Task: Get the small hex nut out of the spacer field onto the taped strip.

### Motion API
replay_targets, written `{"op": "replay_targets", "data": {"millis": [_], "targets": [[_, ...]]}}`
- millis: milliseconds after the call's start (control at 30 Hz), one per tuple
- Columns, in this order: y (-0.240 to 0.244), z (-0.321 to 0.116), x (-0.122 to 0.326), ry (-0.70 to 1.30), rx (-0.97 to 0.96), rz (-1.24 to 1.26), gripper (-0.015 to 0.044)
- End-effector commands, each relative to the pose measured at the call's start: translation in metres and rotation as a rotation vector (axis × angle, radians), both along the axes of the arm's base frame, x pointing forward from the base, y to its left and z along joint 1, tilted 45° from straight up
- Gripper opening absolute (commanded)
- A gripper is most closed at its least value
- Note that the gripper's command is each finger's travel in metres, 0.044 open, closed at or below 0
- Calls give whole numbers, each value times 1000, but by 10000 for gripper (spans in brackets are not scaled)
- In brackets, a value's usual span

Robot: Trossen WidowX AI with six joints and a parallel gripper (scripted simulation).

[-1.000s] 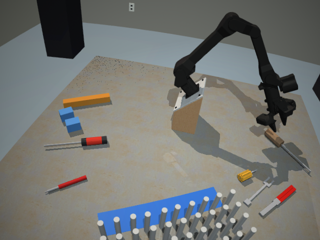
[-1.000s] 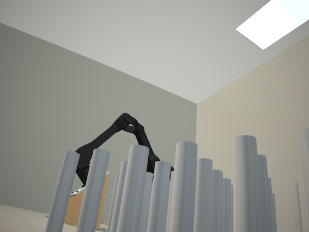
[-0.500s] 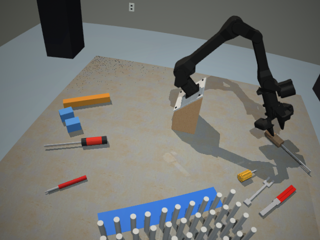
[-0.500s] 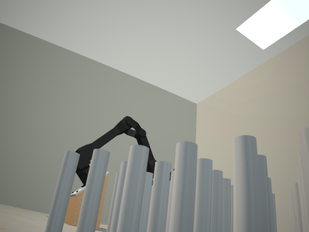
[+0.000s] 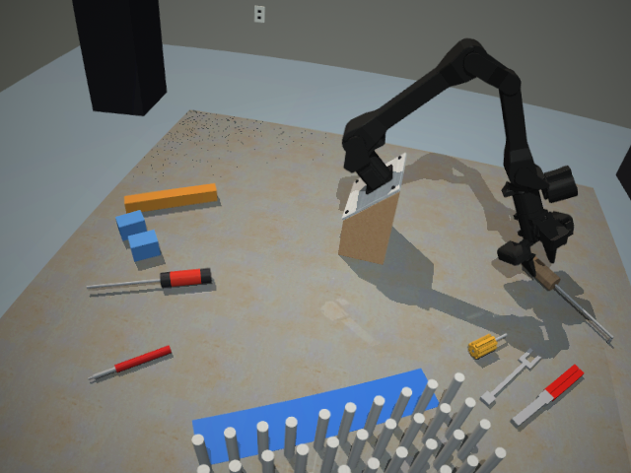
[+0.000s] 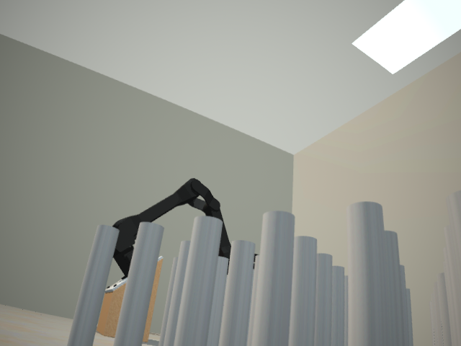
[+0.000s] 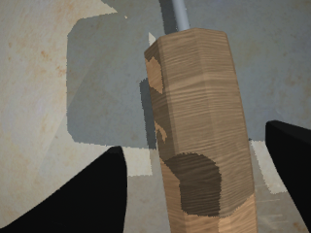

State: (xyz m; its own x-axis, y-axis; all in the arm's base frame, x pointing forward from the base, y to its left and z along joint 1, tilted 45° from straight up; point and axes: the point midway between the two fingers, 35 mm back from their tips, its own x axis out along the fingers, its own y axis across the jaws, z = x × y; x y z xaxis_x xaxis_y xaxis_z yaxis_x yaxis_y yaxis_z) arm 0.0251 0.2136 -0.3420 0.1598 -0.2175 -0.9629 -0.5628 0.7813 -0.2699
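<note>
My gripper point(image 5: 539, 266) point(image 7: 196, 145) is open, its fingers low on either side of the wooden handle point(image 5: 546, 275) point(image 7: 204, 87) of a tool lying at the table's right. In the wrist view there is a gap between each finger and the handle. The tool's thin metal shaft point(image 5: 581, 306) point(image 7: 180, 15) points away toward the front right; its far end is too small to make out. Grey spacers point(image 5: 231, 447) point(image 6: 277, 279) stand upright in rows at the front. The blue taped strip point(image 5: 285, 407) runs along their near-arm side. The nut is not visible.
A yellow-handled tool point(image 5: 482, 346), a grey forked piece point(image 5: 509, 377) and a red-handled tool point(image 5: 563, 381) lie between my gripper and the spacers. At left are a red-black screwdriver point(image 5: 185, 278), a red pen-like tool point(image 5: 142, 359), blue blocks point(image 5: 144, 245) and an orange bar point(image 5: 171, 197).
</note>
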Motion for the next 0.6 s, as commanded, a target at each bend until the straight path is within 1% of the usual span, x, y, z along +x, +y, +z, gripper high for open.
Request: {"op": "replay_targets", "data": {"millis": [0, 67, 167, 433, 567], "targets": [[-7, -5, -1, 2, -3, -7, 280], [-8, -6, -1, 2, -4, -7, 280], [-8, -6, -1, 2, -4, -7, 201], [-8, -6, -1, 2, -4, -7, 148], [7, 3, 2, 2, 13, 4, 43]]}}
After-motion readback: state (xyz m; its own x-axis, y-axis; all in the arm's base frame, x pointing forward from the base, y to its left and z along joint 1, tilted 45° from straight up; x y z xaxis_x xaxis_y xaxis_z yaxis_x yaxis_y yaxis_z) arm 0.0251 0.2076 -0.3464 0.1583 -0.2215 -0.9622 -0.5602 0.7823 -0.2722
